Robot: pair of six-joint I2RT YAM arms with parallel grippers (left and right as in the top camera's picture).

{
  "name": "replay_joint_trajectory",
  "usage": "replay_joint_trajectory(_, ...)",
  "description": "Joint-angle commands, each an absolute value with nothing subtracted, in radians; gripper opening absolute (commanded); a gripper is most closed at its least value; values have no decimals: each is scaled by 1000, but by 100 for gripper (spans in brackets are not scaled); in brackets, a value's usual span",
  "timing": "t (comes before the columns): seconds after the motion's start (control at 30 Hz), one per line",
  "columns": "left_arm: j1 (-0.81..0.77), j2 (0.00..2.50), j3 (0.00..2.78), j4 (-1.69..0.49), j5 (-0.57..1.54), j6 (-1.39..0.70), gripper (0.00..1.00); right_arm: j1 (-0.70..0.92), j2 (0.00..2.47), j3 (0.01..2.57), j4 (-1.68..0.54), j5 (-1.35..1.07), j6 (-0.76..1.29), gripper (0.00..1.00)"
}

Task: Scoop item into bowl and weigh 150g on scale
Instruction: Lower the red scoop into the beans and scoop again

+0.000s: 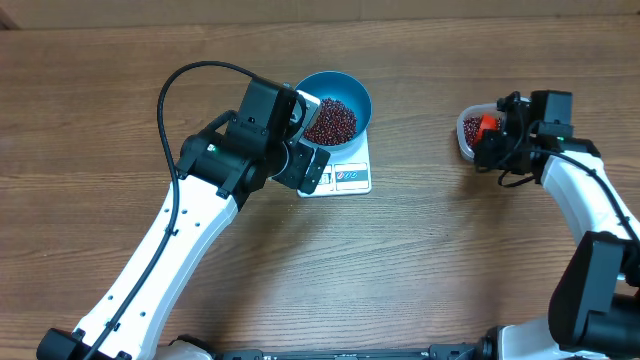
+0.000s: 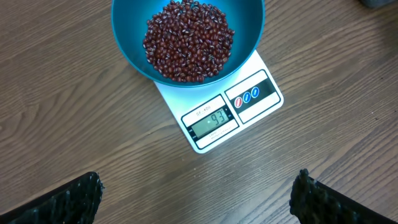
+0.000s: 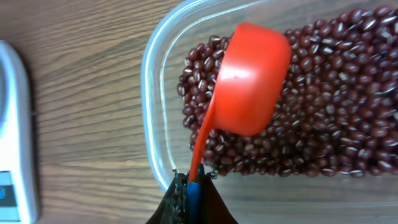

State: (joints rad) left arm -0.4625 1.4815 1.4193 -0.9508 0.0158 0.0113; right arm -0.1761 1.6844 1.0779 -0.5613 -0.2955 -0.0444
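The beans (image 2: 188, 42) were dark red-brown with pale flecks. The bowl (image 2: 247, 30) was plain deep blue. The scale (image 2: 177, 102) was white, its label (image 2: 252, 96) bearing one red and two blue ovals. The scoop (image 3: 252, 78) was orange-red, the tub (image 3: 149, 93) clear, the tabletop (image 2: 74, 124) brown woodgrain.
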Motion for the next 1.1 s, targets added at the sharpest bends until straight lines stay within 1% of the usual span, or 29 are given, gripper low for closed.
replay_joint_trajectory(0.0,-458,1479,1435,-949,27,30,100,-182,1717,1054,-582,-486,-53,3)
replay_joint_trajectory(0.13,-458,1479,1435,-949,27,30,100,-201,1717,1054,-582,-529,-53,4)
replay_joint_trajectory(0.43,-459,1479,1435,-949,27,30,100,-240,1717,1054,-580,-547,-29,4)
replay_joint_trajectory(0.83,-458,1479,1435,-949,27,30,100,-360,1717,1054,-580,-743,-26,4)
replay_joint_trajectory(1.07,-458,1479,1435,-949,27,30,100,-413,1717,1054,-581,-766,1,4)
